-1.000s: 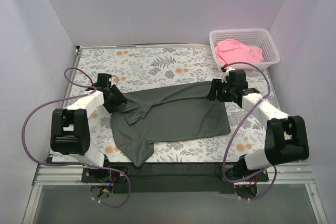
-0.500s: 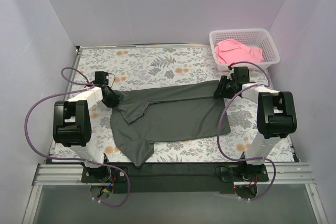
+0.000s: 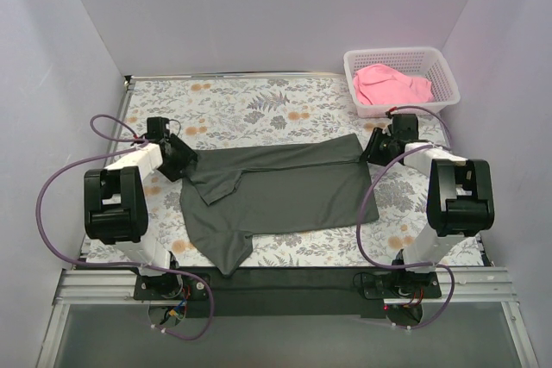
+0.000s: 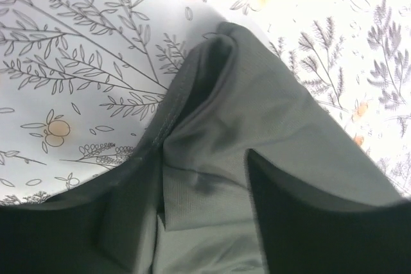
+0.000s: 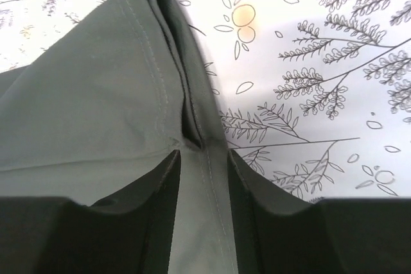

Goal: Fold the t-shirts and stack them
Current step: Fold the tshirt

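Observation:
The dark charcoal t-shirt [image 3: 285,196] lies spread on the flowered table, its far edge straight between my two grippers. My left gripper [image 3: 178,161] is open at the shirt's far left corner; in the left wrist view the cloth [image 4: 257,94] bunches between the jaws of the left gripper [image 4: 204,181]. My right gripper [image 3: 377,147] is closing on the far right corner; in the right wrist view the stitched hem [image 5: 160,62] runs between the jaws of the right gripper [image 5: 202,158]. The pink t-shirt [image 3: 392,84] lies crumpled in the basket.
The white mesh basket [image 3: 448,79] stands at the far right corner of the table, just behind my right gripper. The flowered tablecloth [image 3: 259,105] shows beyond the shirt. Grey walls close in on both sides and the back.
Both grippers have moved outward, left to the left and right to the right. The right arm has folded closer to its base.

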You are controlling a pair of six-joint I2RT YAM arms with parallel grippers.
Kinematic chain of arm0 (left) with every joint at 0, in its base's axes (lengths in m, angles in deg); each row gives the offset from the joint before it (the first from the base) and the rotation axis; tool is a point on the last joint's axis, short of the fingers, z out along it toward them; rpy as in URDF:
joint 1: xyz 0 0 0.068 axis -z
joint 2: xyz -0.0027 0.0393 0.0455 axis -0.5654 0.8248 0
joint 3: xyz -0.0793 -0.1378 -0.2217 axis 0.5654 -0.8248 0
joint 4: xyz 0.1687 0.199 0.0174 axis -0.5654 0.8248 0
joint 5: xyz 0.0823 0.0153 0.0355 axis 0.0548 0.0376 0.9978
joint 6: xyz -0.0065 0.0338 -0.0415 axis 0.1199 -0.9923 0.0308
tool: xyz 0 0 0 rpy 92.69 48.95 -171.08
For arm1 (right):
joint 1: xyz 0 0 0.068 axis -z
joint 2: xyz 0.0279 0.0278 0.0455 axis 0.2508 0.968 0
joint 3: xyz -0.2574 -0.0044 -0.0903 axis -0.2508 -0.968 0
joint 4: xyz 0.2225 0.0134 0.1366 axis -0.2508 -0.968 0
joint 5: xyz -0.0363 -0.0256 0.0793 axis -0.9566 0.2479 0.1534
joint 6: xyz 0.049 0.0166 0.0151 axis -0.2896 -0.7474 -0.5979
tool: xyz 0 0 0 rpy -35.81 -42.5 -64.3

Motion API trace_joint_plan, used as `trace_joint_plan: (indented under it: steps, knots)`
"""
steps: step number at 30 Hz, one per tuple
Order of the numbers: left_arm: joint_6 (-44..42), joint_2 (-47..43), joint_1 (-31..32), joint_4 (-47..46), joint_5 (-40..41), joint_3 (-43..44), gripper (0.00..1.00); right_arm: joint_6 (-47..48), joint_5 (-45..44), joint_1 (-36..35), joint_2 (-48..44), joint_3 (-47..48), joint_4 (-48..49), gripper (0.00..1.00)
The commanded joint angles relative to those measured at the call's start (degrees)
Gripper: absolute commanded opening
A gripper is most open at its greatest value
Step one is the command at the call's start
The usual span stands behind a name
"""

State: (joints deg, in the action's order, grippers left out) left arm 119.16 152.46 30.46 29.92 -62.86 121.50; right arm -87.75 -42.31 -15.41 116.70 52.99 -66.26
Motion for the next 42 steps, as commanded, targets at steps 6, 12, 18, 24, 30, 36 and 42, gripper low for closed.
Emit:
trace_joint_plan:
  steps: [6,12,18,24,30,36,42]
  knots:
    - [-0.7,-4.5,-0.6,-0.7,2.4,4.0,0.65,4.3,3.8,-2.1,-4.0,8.8,1.5,0.41]
    - [-0.4,0.6,-0.6,-2.9,4.6,7.0,0.61,4.2,2.2,-2.2,2.2,13.8,3.0,0.43]
    - [-0.8,5.5,-0.7,-3.4,5.5,10.3,0.54,3.6,1.6,-2.1,8.2,16.3,3.6,0.43]
    - [-1.6,8.1,-0.6,-3.8,6.4,10.2,0.46,3.3,3.3,-2.1,12.5,17.0,6.3,0.42]
    - [-1.8,10.0,-0.6,-4.4,7.8,10.3,0.27,3.2,1.5,-1.8,14.4,16.9,7.0,0.30]
    - [-1.6,12.4,-0.7,-4.4,9.5,11.9,0.09,3.2,1.0,1.1,13.7,15.7,7.2,0.01]
    - [-1.1,14.3,-0.7,-4.1,8.6,14.3,0.07,3.4,1.7,3.1,12.6,15.0,7.4,0.01]
